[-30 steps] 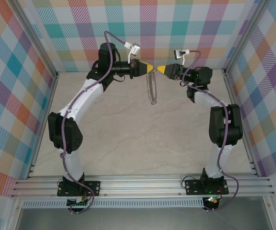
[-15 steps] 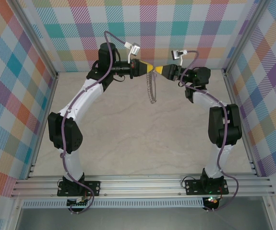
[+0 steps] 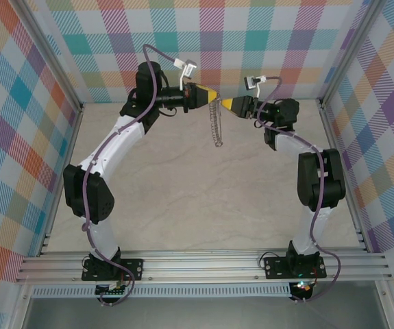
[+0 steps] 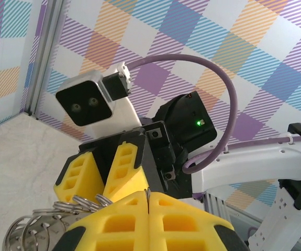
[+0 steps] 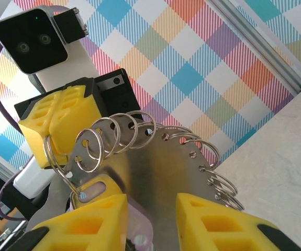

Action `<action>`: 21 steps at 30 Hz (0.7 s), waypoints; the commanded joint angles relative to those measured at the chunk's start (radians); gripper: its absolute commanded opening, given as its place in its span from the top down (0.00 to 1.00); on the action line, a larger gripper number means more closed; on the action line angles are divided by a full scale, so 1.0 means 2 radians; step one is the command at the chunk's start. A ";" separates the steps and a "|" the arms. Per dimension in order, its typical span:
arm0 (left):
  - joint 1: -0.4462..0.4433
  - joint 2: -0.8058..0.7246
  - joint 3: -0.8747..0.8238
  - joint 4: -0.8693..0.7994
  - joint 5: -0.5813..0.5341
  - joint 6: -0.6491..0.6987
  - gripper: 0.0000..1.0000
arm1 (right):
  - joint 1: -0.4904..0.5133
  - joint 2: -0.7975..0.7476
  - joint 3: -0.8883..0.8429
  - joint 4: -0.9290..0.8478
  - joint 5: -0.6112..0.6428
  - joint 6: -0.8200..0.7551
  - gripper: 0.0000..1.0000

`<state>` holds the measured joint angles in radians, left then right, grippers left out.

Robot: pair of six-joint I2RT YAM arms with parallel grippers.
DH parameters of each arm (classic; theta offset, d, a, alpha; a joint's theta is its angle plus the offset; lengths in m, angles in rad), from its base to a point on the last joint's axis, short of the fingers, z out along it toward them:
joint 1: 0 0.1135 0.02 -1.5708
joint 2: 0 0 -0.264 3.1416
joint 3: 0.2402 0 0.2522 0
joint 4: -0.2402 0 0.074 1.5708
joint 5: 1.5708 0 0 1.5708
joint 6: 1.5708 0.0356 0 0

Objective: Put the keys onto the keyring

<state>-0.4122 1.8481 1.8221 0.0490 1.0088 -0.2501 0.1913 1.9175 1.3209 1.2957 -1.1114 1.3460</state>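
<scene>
Clenching the left gripper on the ring, yellow fingers pressed flat together with a thin edge of metal caught in the seam. Gripping at one of the small loops on the rim, as seen from the right wrist, with the other loops fanning out along the edge beside it. Hanging the ring in mid-air, edge-on in the top view, dangling below the meeting fingertips and well clear of the table. Pointing the right gripper tip to tip at the left one, just beside it, near the plaid back wall. Standing released on the right, jaws parted, with the ring's flat silver face showing through the gap. Showing the key between those parted fingers, lilac head tucked against the inner side of the picture-left one, close under the rim loops. Leaving it unclear whether touching the ring or threaded on any loop, with the blade mostly hidden.
</scene>
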 commanded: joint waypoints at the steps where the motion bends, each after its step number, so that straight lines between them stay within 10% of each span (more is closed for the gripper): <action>1: -0.002 -0.027 -0.004 0.012 0.004 0.008 1.00 | 0.001 -0.034 -0.005 0.008 0.006 -0.018 0.70; 21: -0.005 -0.019 -0.003 0.028 0.007 -0.008 1.00 | 0.001 -0.032 0.009 0.040 0.014 0.012 0.64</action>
<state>-0.4122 1.8477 1.8141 0.0555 1.0092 -0.2512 0.1841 1.8420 1.3010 1.3113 -1.0847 1.3552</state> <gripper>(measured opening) 0.049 0.357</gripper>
